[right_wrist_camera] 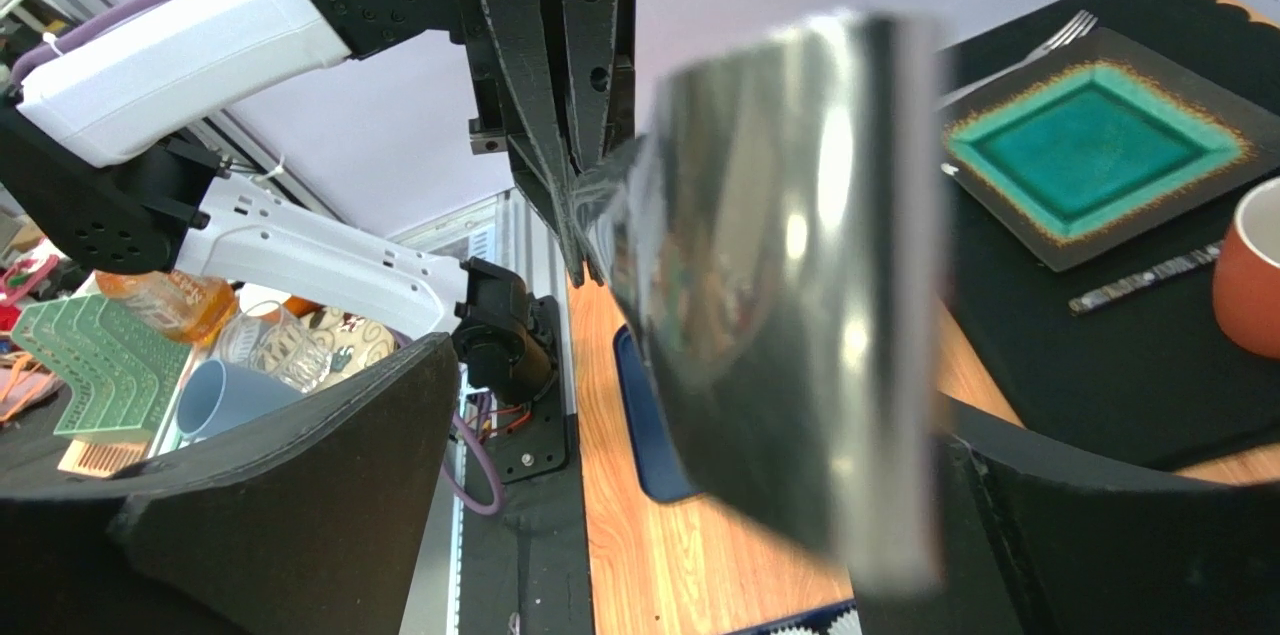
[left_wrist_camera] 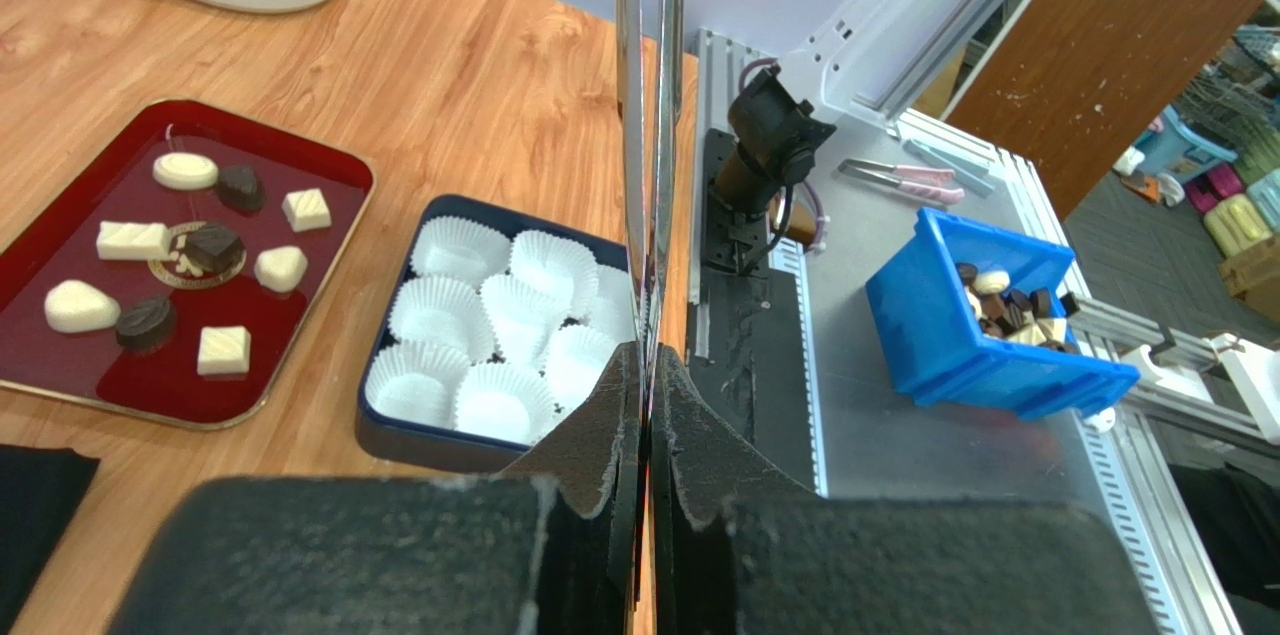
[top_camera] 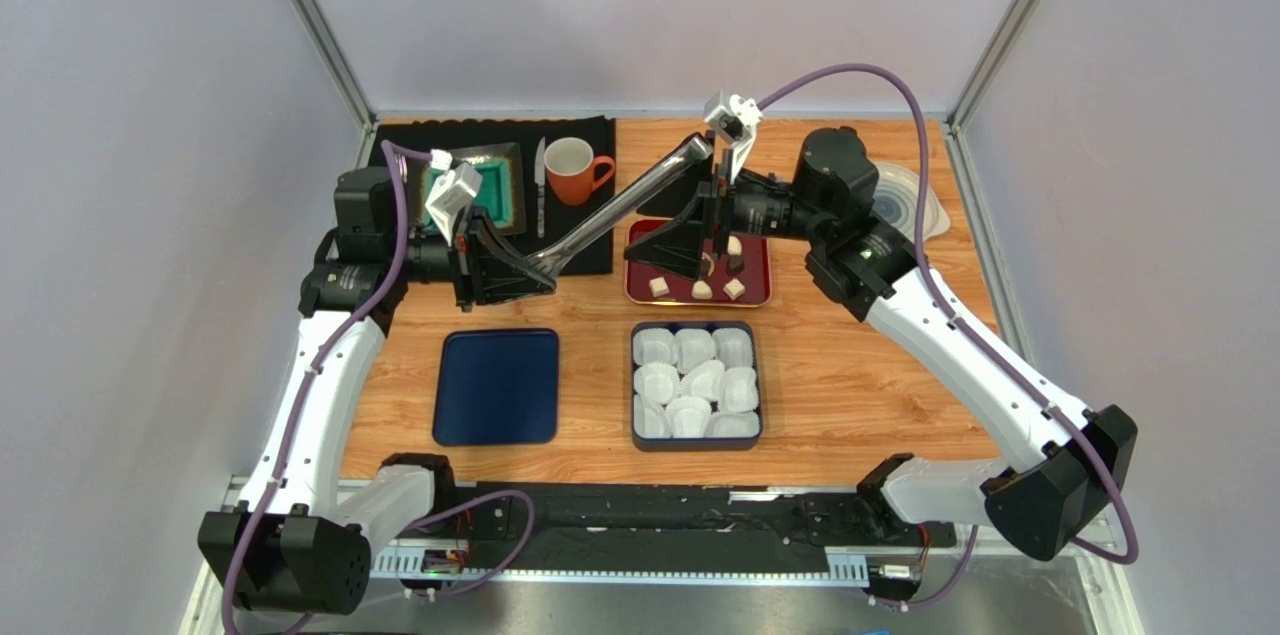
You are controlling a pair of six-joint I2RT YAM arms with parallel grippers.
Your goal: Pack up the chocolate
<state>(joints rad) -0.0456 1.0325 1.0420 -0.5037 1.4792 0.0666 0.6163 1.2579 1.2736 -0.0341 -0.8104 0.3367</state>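
Note:
Several chocolates, dark brown and cream-white, lie on a red tray, which also shows in the top view with chocolates on it. My left gripper is shut on the tip end of a long shiny metal tool. In the left wrist view the gripper clamps the tool edge-on. My right gripper hangs over the red tray with its jaws wide apart. In the right wrist view the tool's broad end lies between the fingers of that gripper, unclamped.
A navy box of white paper cups sits in front of the tray, its navy lid to the left. On a black mat at the back are an orange mug, a green plate and a knife. A white dish sits back right.

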